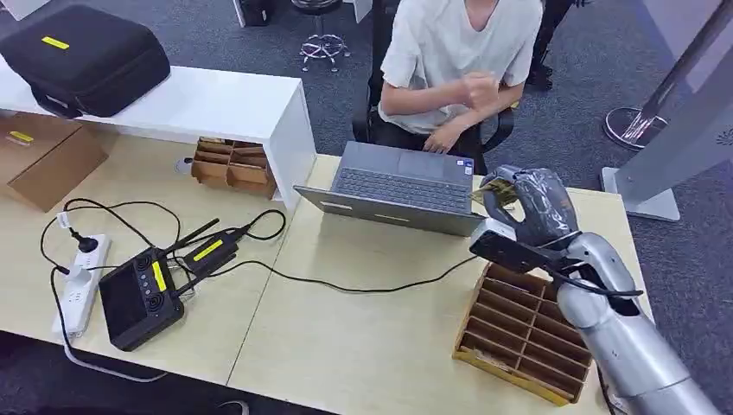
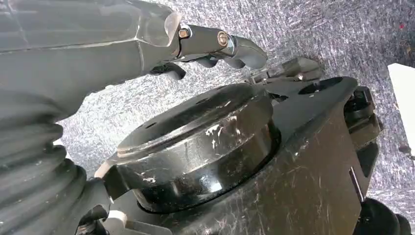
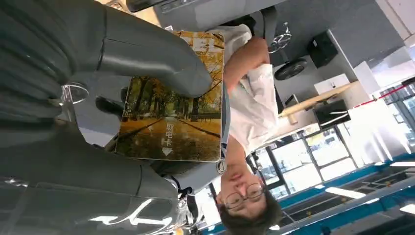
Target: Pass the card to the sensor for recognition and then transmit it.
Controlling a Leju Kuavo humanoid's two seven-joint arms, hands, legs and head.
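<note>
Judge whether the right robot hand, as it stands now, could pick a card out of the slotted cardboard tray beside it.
Probably not yet: the right robot hand already grips a card and is raised beyond the tray, near the laptop. It would need to release that card first.

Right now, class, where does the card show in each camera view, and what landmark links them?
Head view: card in the right robot hand, beside the laptop.
Left wrist view: not in it.
Right wrist view: card centre, under the thumb.
Shared landmark: the seated person.
</note>
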